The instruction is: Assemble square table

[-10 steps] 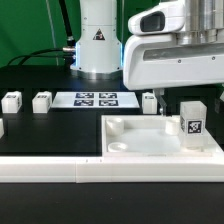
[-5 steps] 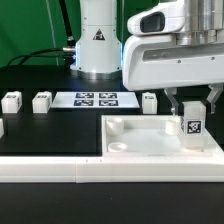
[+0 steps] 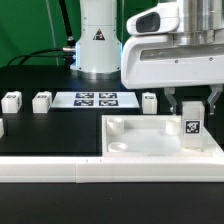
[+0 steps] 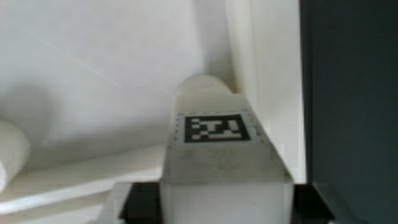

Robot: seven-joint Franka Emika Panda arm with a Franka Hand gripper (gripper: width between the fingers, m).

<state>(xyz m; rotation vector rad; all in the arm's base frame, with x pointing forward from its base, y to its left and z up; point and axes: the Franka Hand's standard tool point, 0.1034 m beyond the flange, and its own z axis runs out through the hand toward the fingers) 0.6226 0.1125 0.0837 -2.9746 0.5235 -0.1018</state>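
Note:
The square tabletop (image 3: 150, 152), a white tray with a raised rim, lies at the exterior view's right. One white tagged leg (image 3: 192, 128) stands upright in its near right corner socket. My gripper (image 3: 192, 108) hangs right over that leg, one finger on each side of its top, with the fingers closed on the leg. In the wrist view the leg (image 4: 217, 150) runs up between the dark pads of my gripper (image 4: 217, 205), against the tabletop's inner corner (image 4: 89, 100).
Three loose legs (image 3: 11, 100) (image 3: 41, 101) (image 3: 149, 101) stand on the black table, and another shows at the left edge (image 3: 2, 128). The marker board (image 3: 95, 99) lies behind. A long white rail (image 3: 60, 172) runs along the front. The robot base (image 3: 97, 45) is behind.
The fingers have closed on the leg's top. The leg stays upright in the corner socket. The arm has hardly moved.

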